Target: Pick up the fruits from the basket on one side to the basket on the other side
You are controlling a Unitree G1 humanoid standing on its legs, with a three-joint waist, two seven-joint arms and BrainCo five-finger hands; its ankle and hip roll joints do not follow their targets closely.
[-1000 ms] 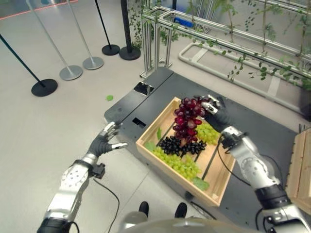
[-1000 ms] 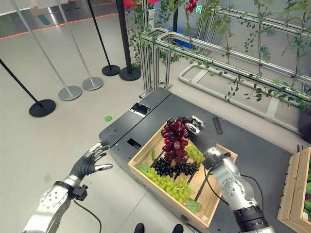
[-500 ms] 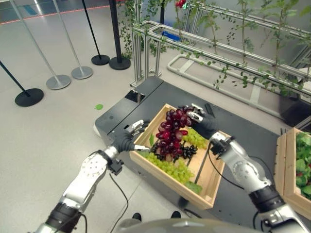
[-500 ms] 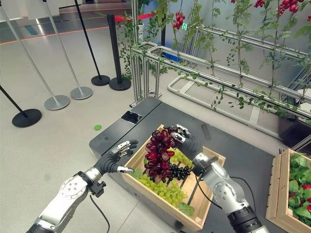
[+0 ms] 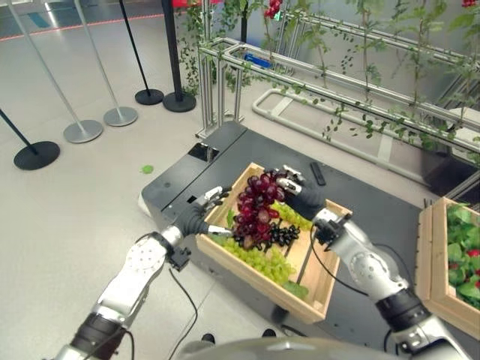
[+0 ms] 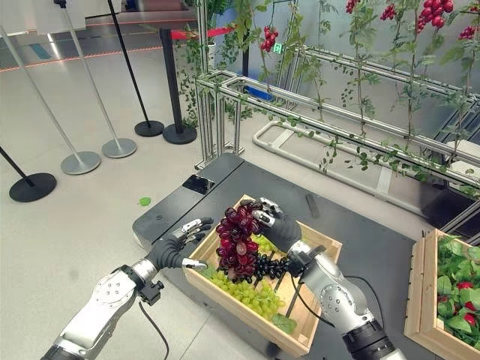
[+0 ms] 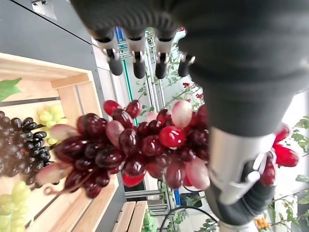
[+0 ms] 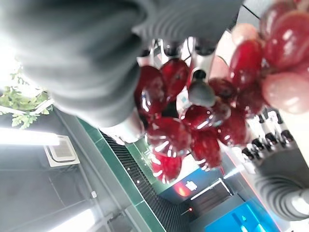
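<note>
**Red grapes held up over the near crate**

My right hand (image 5: 294,196) has its fingers curled round the top of the red grape bunch (image 5: 255,210), pinching it by the end opposite the stem; in the right wrist view the red grapes (image 8: 193,116) sit tight among the fingertips (image 8: 200,92). The bunch hangs free from that grip, above the far left part of the wooden crate (image 5: 319,296) and clear of the fruit below.

My left hand (image 5: 196,217) is just to the left of the bunch, beside the crate's left rim. Its fingers are straight and spread, thumb apart, holding nothing. In the left wrist view the fingers (image 7: 137,60) point past the hanging bunch (image 7: 140,145); I can't tell whether they touch it.

Lying in the crate are the black grapes (image 5: 283,235) right under the red bunch, the green grapes (image 5: 262,259) along the near side, a paler green bunch (image 5: 296,217) farther back beneath my right hand, and a few green leaves (image 5: 295,288) at the near right end. The crate sits on a dark platform (image 5: 225,154).

A second wooden crate (image 5: 442,270) stands well to the right, with leafy greens and some red fruit in it. Beyond the platform runs a metal rail frame with vines (image 5: 360,82). On the floor to the far left stand stanchion posts (image 5: 82,129), and a single green leaf (image 5: 147,169) lies left of the platform.
</note>
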